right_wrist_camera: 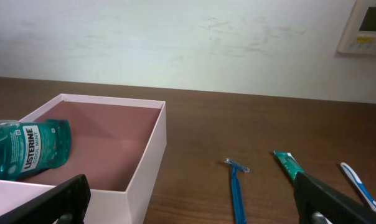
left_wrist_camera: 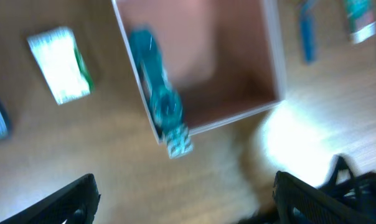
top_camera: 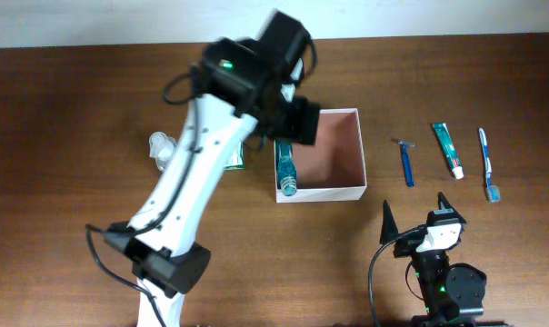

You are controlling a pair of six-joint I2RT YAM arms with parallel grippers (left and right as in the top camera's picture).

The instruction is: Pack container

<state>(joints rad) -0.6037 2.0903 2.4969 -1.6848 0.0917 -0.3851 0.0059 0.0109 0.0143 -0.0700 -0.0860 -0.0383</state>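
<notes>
The mouthwash lies in the container, mid-surface, along its 9 o'clock wall; placing is judged done. The left gripper hangs open above, and the right gripper is open at 5 o'clock. Next, the left gripper should go back down to the mouthwash.

The container is a square, shallow, lidless cardboard box with white outer walls and a reddish-brown interior. It sits upright near the table centre. A Listerine mouthwash bottle lies along its left wall.
</notes>
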